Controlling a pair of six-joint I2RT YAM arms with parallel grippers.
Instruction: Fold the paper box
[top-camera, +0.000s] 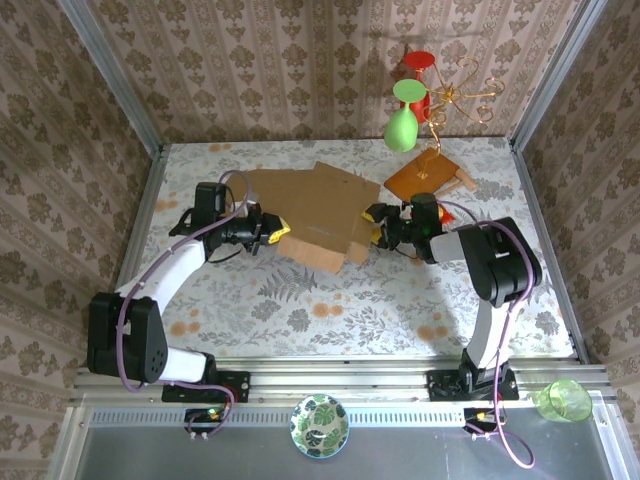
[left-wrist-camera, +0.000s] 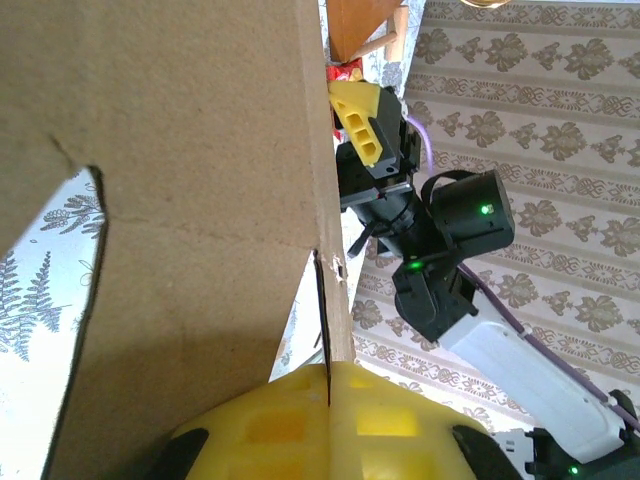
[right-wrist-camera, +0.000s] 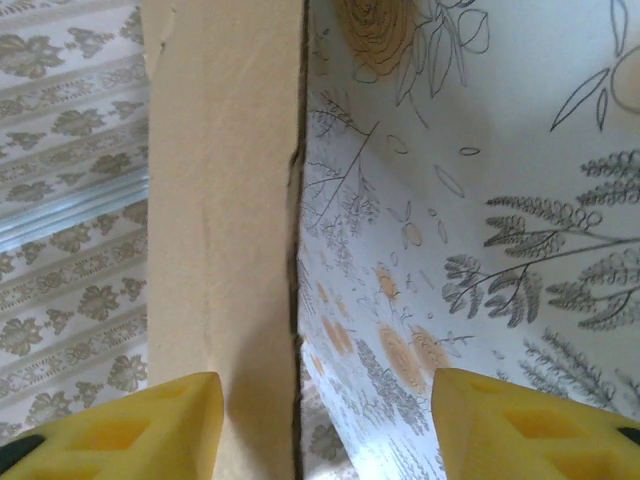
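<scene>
The paper box (top-camera: 312, 208) is a light-brown cardboard piece with flaps, lying partly folded mid-table. My left gripper (top-camera: 274, 232) is at its left edge. In the left wrist view the yellow fingers (left-wrist-camera: 400, 425) are shut on a thin cardboard edge, and the box (left-wrist-camera: 180, 200) covers the left side. My right gripper (top-camera: 379, 226) is at the box's right edge. Its yellow fingers (right-wrist-camera: 130, 430) stand apart, and an upright flap of the box (right-wrist-camera: 225, 250) sits against the left finger with a wide gap to the right finger.
A reddish-brown wooden board with a handle (top-camera: 428, 172) lies just behind the right gripper. A green balloon shape (top-camera: 400, 128) and gold wire ornament stand at the back right. A patterned bowl (top-camera: 320, 425) and green cup (top-camera: 563, 400) sit on the near ledge.
</scene>
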